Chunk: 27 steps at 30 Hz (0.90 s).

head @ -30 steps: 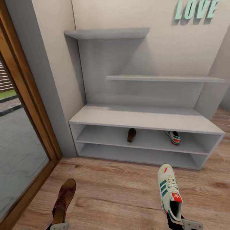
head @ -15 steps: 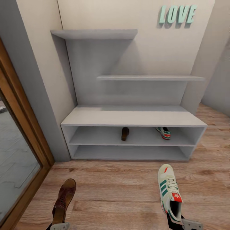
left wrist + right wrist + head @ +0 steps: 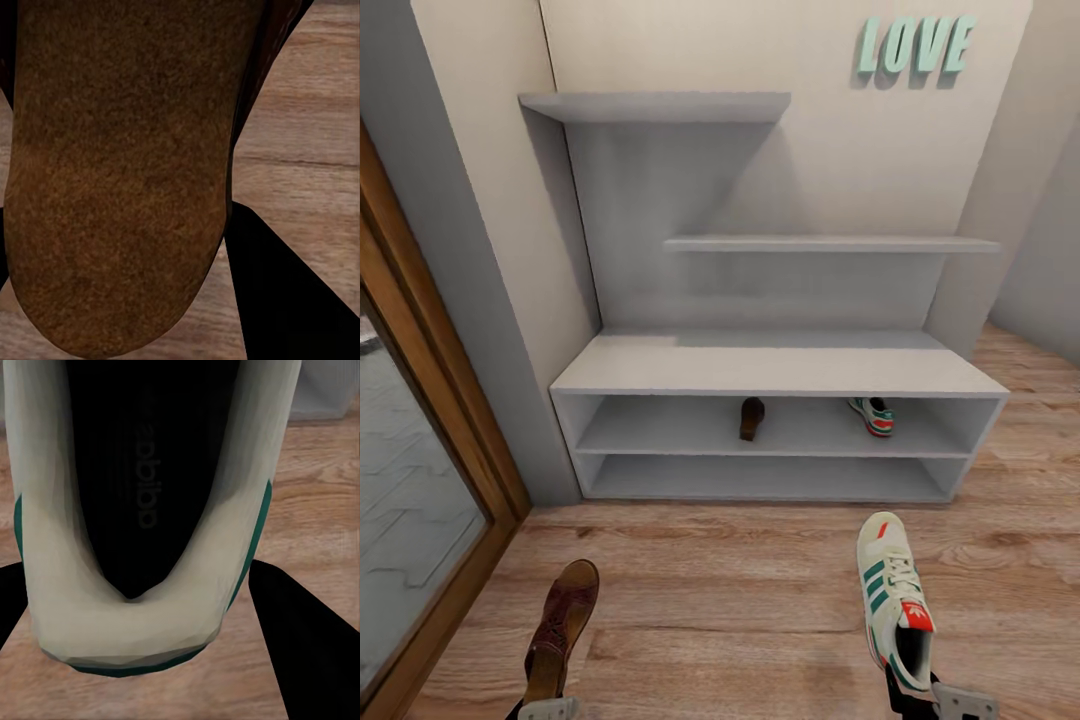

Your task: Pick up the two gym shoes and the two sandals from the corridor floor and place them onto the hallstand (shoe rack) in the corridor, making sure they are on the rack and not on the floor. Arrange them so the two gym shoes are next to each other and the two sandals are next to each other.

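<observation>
Head view: my left hand (image 3: 546, 708) pinches a brown sandal (image 3: 560, 630) by its heel end, toe pointing ahead toward the rack; my right hand (image 3: 932, 700) pinches a gym shoe (image 3: 893, 598) at the heel, behind the red tab, toe forward too. Both are carried above the floor (image 3: 740, 600), well short of the shoe rack (image 3: 780, 365). The other sandal (image 3: 752, 418) and other gym shoe (image 3: 874, 416) already sit on the rack's upper open shelf, apart from each other, sandal near the middle, sneaker toward the right end.

Left wrist view: sandal sole (image 3: 120, 172) close up, dark fingers (image 3: 292, 300) flanking it. Right wrist view: sneaker opening (image 3: 142, 480) between my fingers (image 3: 315, 637).

Handling guess: the sandal looks light, thin and flat, probably bendy, so held at one end it may droop or swing; a hold nearer mid-sole would be steadier. The sneaker looks bulkier and a bit heavier, its heel collar soft, so a heel pinch may let the toe sag; the stiff sole edge is the safer hold. Neither looks fragile.

Surface and room: wood plank floor with knots, pale-grey rack against a cream wall, two staggered upper shelves, mint "LOVE" letters (image 3: 913, 44) on the wall, a wood-framed glass door (image 3: 420, 430) on the left. The shelf opening is low, so each shoe should go in flat, beside its mate.
</observation>
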Available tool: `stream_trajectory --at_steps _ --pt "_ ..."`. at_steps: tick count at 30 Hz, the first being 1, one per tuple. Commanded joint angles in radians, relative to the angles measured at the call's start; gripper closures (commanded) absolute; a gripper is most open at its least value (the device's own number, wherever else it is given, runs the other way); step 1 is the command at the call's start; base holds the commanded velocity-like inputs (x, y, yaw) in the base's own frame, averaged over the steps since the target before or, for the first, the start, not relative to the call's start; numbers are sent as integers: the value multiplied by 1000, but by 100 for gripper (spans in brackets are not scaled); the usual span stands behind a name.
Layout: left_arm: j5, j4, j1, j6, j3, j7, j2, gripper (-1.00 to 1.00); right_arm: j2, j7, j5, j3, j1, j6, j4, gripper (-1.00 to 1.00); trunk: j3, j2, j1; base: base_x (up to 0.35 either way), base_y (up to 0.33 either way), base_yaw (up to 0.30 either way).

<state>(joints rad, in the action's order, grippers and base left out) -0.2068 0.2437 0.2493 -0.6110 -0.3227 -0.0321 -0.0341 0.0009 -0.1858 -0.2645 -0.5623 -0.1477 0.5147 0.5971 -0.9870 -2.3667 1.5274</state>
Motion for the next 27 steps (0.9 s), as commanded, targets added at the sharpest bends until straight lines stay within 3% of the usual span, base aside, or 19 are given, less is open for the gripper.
stream_trajectory --at_steps 1,2,4,5,6,8,14,17,20,27 --pt "-11 -1 1 -1 -9 -3 0 100 0 -9 -4 -7 -1 4 0 100 -1 0 0 0 0 0" --pt "-16 3 14 15 -3 -8 7 100 -26 -7 -2 -12 -1 2 4 100 -1 0 0 0 0 0" --pt "-17 4 17 20 -2 -10 9 100 -47 -6 -1 -29 -1 1 5 100 -1 0 0 0 0 0" --pt "-18 9 31 48 -1 -11 11 100 -76 -6 10 -72 -1 0 5 100 -1 0 0 0 0 0" --pt "-21 17 115 217 1 -16 12 100 -156 -7 93 -222 -1 -16 6 100 -1 0 0 0 0 0" --pt "-22 21 151 276 3 -18 14 100 -188 -7 127 -250 -1 -38 5 100 -1 0 0 0 0 0" --pt "-47 23 271 416 44 -21 41 100 -272 -7 229 -277 -1 -162 4 100 -1 0 0 0 0 0" --pt "-55 23 310 478 63 -22 54 100 -287 -5 261 -279 -1 -202 5 100 -1 0 0 0 0 0" --pt "-62 24 371 589 85 -22 73 100 -308 7 298 -281 -1 -245 5 100 -1 0 0 0 0 0" --pt "-63 24 489 740 95 -22 88 100 -349 76 317 -295 -1 -269 7 100 -1 0 0 0 0 0"
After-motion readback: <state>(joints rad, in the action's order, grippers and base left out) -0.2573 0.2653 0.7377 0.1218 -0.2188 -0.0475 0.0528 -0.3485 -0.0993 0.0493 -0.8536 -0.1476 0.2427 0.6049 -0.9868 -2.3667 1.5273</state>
